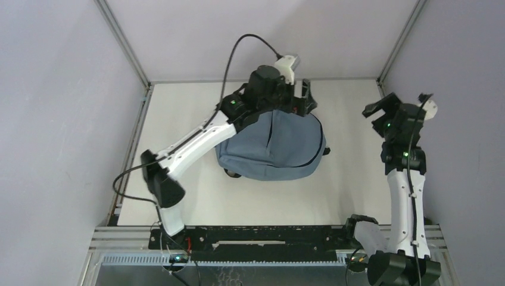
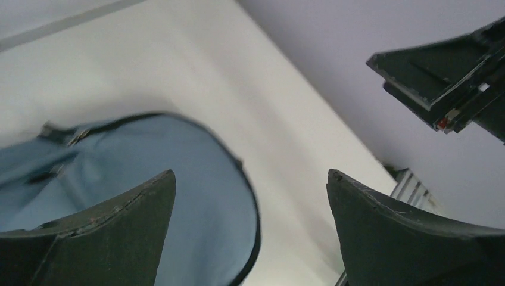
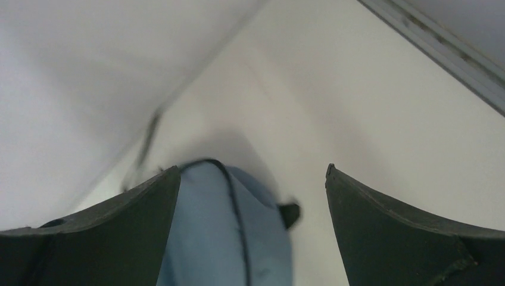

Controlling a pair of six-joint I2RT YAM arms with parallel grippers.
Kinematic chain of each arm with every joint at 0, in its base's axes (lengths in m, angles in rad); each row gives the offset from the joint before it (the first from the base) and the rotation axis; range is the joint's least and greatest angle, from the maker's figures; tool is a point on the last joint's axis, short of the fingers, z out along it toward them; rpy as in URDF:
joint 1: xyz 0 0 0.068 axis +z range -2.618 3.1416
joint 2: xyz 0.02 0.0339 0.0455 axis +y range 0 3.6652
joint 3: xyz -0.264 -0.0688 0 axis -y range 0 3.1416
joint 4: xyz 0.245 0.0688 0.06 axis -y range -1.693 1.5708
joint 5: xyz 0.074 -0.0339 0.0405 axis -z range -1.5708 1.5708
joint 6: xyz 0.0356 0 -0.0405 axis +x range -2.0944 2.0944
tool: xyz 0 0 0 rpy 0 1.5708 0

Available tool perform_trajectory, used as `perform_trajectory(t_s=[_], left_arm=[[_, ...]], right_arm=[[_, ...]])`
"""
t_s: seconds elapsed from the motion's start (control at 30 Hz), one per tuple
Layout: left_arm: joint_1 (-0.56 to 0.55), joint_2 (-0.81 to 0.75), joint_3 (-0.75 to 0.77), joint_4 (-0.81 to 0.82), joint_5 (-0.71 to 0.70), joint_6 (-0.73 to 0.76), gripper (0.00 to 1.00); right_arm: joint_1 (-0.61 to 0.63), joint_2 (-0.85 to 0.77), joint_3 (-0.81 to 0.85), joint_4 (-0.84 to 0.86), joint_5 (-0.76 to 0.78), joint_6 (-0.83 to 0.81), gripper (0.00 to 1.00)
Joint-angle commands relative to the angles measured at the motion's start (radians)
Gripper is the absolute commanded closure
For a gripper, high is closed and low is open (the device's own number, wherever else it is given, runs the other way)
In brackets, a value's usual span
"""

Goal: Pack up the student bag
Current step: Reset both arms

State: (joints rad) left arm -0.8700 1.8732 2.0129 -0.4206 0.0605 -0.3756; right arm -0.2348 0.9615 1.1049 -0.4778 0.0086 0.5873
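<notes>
1. The student bag (image 1: 271,146) lies in the middle of the table (image 1: 351,190).
2. Left gripper (image 1: 302,98) over its far edge, right gripper (image 1: 381,111) well apart: both gape empty.
3. Looks soft, floppy; I'd pinch its zipper trim (image 1: 269,138).

The white surface (image 1: 178,119) lies below both grippers and fills the gap between the left gripper (image 1: 306,98) and the right gripper (image 1: 381,107). A pale grey back wall (image 1: 256,30) rises just beyond the left gripper, and a side wall (image 1: 464,89) stands close beside the right gripper, with metal corner posts (image 1: 122,42) slanting up where the walls meet. Well behind both grippers, at the near edge, a black rail (image 1: 268,235) runs alongside a slotted grey strip (image 1: 238,259).
</notes>
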Motion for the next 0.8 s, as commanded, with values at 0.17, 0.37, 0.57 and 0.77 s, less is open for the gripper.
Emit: perform_trajectory(t_s=[0.17,0.37,0.57,0.77], left_arm=[[0.206,-0.595,-0.613,-0.113,-0.252,-0.098,0.0],[0.235,-1.108,-1.12,-0.12,-0.478,-0.122,0.0],[0.235,-1.406,-1.322,-0.232,-0.578,-0.242,0.0],[0.235,-1.398,-1.294,-0.27,-0.617,-0.252,0.0]], right_arm=[[0.309,-0.151,-0.233,-0.038,0.389,-0.083,0.0],[0.665,-0.108,-0.354,-0.01,0.688,-0.047,0.0],[0.768,0.036,-0.352,-0.121,0.813,0.126,0.0],[0.776,0.041,-0.344,-0.117,0.814,0.162,0.0]])
